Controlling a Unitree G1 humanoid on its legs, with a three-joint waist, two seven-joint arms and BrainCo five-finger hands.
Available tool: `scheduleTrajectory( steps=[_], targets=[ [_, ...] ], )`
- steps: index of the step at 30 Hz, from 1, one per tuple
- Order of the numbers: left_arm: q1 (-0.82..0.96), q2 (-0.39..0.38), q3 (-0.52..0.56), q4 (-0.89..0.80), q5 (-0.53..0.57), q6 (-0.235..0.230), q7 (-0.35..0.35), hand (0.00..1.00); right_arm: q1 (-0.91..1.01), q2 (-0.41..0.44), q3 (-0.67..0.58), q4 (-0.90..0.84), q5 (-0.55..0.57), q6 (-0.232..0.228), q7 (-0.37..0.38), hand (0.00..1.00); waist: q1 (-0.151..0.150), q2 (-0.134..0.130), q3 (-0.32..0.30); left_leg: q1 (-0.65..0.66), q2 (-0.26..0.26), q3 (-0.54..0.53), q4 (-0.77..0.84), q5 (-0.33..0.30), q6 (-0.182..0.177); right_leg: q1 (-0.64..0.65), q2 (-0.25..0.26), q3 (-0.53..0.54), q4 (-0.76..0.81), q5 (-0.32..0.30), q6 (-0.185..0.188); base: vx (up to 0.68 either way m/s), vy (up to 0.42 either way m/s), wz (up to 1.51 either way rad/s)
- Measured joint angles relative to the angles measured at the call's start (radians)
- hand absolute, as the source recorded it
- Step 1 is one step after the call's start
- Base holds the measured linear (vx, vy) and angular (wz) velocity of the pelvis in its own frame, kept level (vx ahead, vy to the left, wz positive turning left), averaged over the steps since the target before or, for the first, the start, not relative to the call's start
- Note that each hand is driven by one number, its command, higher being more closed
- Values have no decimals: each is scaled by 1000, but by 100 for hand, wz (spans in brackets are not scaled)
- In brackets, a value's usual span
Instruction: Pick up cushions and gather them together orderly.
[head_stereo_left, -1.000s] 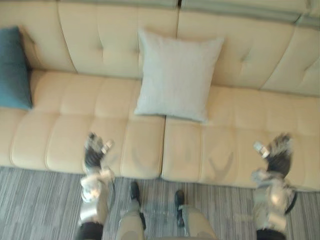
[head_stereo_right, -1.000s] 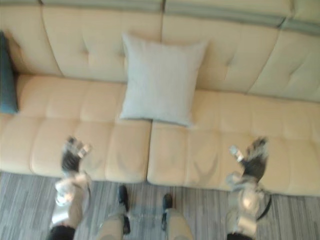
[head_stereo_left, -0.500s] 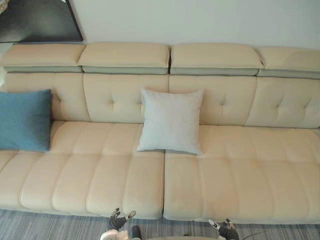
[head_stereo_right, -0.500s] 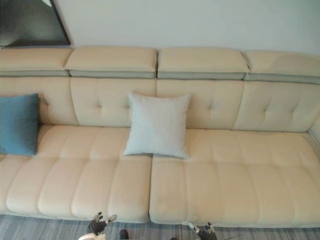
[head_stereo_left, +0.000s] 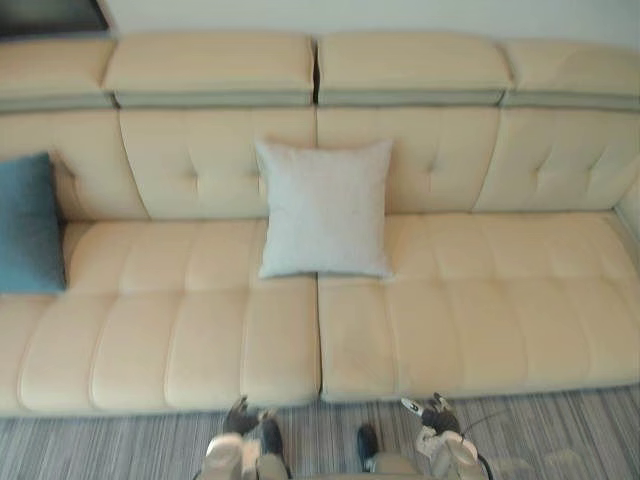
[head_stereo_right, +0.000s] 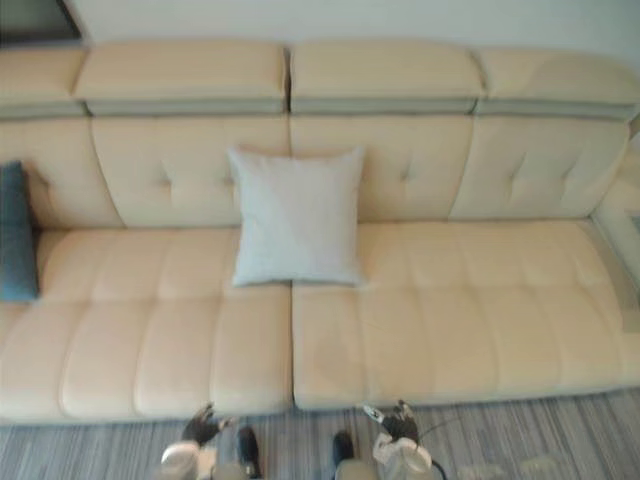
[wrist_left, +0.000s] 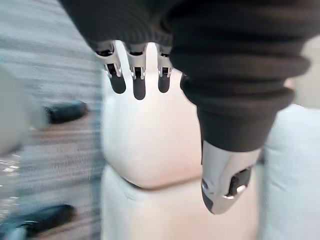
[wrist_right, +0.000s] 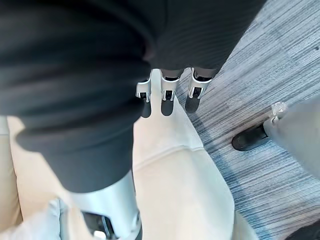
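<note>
Left hand (head_stereo_left: 240, 420) and right hand (head_stereo_left: 435, 415) are hanging low over the carpet (head_stereo_left: 560, 430), just in front of the sofa (head_stereo_left: 520, 300) and well apart from both cushions. In the wrist views the left fingers (wrist_left: 139, 82) and right fingers (wrist_right: 167, 97) are pointing out straight with the thumbs held apart, so both hands are slack and carrying nothing. Past them the seat (head_stereo_left: 200, 340) is running the whole width, and I am seeing nothing lying on it between the cushions. The white cushion (head_stereo_left: 325, 210) is leaning upright against the backrest (head_stereo_left: 200, 165), sitting over the seam between the two seat halves. The blue cushion (head_stereo_left: 30, 225) is leaning at the far left end, partly cut off by the view's edge, well apart from the white one. Judgement: both are looking soft, light and squashy, with fabric covers that should be giving good grip. A one-corner pinch would probably leave a cushion drooping and twisting. Taking the two side edges, one hand each, should be keeping it square for a tidy set-down. The likely hindrance is reach, since both cushions are sitting at the back of the deep seat. Farthest off, the headrests (head_stereo_left: 210, 65), wall (head_stereo_left: 400, 15) and a dark panel (head_stereo_left: 50, 12) are lying outside the work.
</note>
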Motion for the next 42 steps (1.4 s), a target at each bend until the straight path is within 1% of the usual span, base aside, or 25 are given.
scheduleTrajectory(
  steps=[1, 2, 3, 4, 5, 6, 7, 8, 10, 11, 12, 13, 14, 15, 16, 19, 20, 21, 23, 24, 26, 30, 37, 40, 42],
  targets=[
    [3, -8, 1, -20, -10, -5, 6, 0, 20, 0, 1, 0, -12, 3, -2, 0, 2, -12, -6, -6, -11, -26, 28, 2, 5, 36, -26, -17, 123, -51, 27, -34, -70, 67],
    [7, -4, 3, -28, -19, -6, 8, 0, 23, 1, 4, 0, -18, 5, -1, 0, 4, -23, -11, -13, -18, -36, 43, 2, 5, 56, -40, -18, 159, -67, 37, -86, -167, 64],
    [10, 9, 14, -30, -28, -5, 13, 0, 17, 1, 7, 0, -18, 5, -2, 0, 21, -47, -25, -57, -20, -48, 92, 4, 1, 80, -64, -9, 176, -120, 74, -118, -176, 34],
    [10, 8, 28, -29, -30, -4, 14, 0, 5, -2, 6, -2, -18, 4, -2, 0, 27, -56, -28, -74, -15, -52, 106, 8, -4, 80, -56, -12, 153, -128, 77, -146, -194, 19],
    [9, 9, 37, -24, -36, -2, 16, 0, -6, -8, 5, -5, -19, 4, -4, 0, 31, -49, -25, -82, -12, -50, 113, 12, -14, 79, -41, -15, 115, -130, 75, -130, -96, -28],
    [23, -6, 37, -15, -38, 3, 17, 0, -18, -14, 4, -16, -19, 3, -11, 0, 65, -26, -31, -96, 8, -51, 108, 13, -17, 105, -13, -6, 0, -129, 72, -146, -76, -57],
    [39, -21, 34, -10, -38, 4, 18, 0, -34, -22, 5, -22, -19, -3, -19, 0, 85, -10, -40, -118, 16, -49, 107, 18, -13, 141, 3, -5, -104, -141, 38, -189, -87, -60],
    [40, -29, 30, 4, -39, 5, 22, 0, -49, -26, 7, -23, -19, -5, -24, 0, 86, -6, -36, -139, 18, -47, 111, 35, -29, 145, 7, -8, -147, -157, -17, -185, -102, -21],
    [40, -41, -4, 17, -45, 9, 23, 0, -43, -34, 9, -25, -19, -5, -34, 0, 76, 27, -13, -142, 38, -65, 109, 74, -36, 160, 30, -35, -150, -148, -36, -223, -85, 24],
    [46, -39, -10, 19, -50, 10, 25, 0, -35, -28, 18, -23, -19, -3, -40, 0, 76, 32, -4, -128, 51, -79, 110, 95, -42, 169, 45, -43, -128, -147, -40, -217, -76, 28],
    [48, -37, -11, 18, -58, 10, 25, 0, -28, -21, 25, -23, -19, -3, -41, 0, 74, 32, -3, -125, 58, -86, 111, 110, -46, 172, 52, -52, -113, -146, -43, -243, -74, 38],
    [51, -22, -18, 19, -61, 10, 26, 0, -18, -8, 26, -18, -20, -3, -41, 0, 66, 14, -1, -121, 37, -128, 87, 155, -72, 165, 27, -81, -108, -153, -78, -257, -48, 45],
    [40, -17, -19, 13, -64, 9, 24, 0, -18, -7, 15, -11, -20, -3, -40, 0, 49, -9, 8, -133, 17, -163, 149, 116, -55, 156, 3, -102, -99, -157, -88, -316, -17, 43],
    [41, -17, -17, 11, -66, 8, 23, 0, -17, -8, 6, -9, -20, -3, -41, 0, 49, -11, 9, -139, 8, -164, 227, 61, -42, 152, -9, -106, -96, -154, -84, -302, 38, 28],
    [48, -17, -17, 13, -67, 9, 23, 0, -12, -20, -8, -9, -19, -2, -44, 0, 38, -7, 6, -140, -6, -164, 347, -43, -18, 138, -26, -107, -95, -144, -78, -242, 75, 14],
    [64, -16, -15, 18, -77, 12, 23, 0, 4, -41, -8, -4, -19, -2, -40, 0, 22, 7, 1, -91, -2, -191, 482, -229, -46, 89, -39, -86, -94, -117, -60, -162, 171, -6],
    [67, -17, -10, 33, -77, 16, 23, 0, 13, -42, -17, 5, -18, 1, -38, 0, 19, 24, -4, -60, -6, -217, 476, -284, -55, 79, -39, -80, -90, -107, -41, -89, 226, -13],
    [66, -18, -7, 43, -77, 19, 23, 0, 16, -43, -36, 24, -17, 3, -37, 0, 14, 23, -3, -37, -20, -222, 415, -307, -47, 75, -37, -69, -93, -100, -25, -83, 206, -4],
    [72, 12, -8, 54, -76, 22, 24, 0, 40, -13, -45, 76, -17, 17, -25, 0, -1, -17, -20, 19, -77, -197, 281, -266, -28, 101, -78, -52, -175, -47, -1, -70, 157, 1],
    [85, 21, -8, 54, -76, 22, 24, 0, 53, -7, -44, 80, -17, 21, -21, 0, -5, -25, -30, 40, -93, -189, 238, -246, -21, 118, -89, -48, -215, -21, 0, -45, 169, -5],
    [98, 33, -11, 68, -75, 23, 24, 0, 61, -9, -45, 84, -16, 21, -17, 0, -23, -21, -44, 42, -117, -188, 210, -234, -14, 128, -104, -38, -273, 17, 8, -44, 143, -6],
    [102, 45, -27, 104, -71, 26, 23, 0, 55, -15, -79, 106, -16, 22, -16, 0, -31, -12, -60, 48, -135, -183, 173, -220, -13, 132, -109, -28, -328, 46, 13, -8, 39, -7],
    [100, 53, -37, 114, -29, 26, 13, 0, 36, -17, -88, 110, -16, 23, -15, 0, -35, -8, -52, 100, -108, -145, 167, -243, -18, 157, -74, 37, -371, 68, 7, 84, -16, -33],
    [85, 53, -45, 113, -18, 26, 13, 0, 6, -19, -86, 107, -16, 23, -15, 0, -34, 1, -20, 97, -63, -74, 234, -312, -30, 106, -34, 99, -310, 62, -4, 75, 8, -80],
    [70, 53, -51, 113, -18, 26, 13, 0, -20, -22, -78, 104, -17, 22, -15, 0, -35, 8, 0, 95, -36, -8, 258, -340, -29, 42, -11, 78, -244, 63, -7, 42, 13, -124]
  ],
)
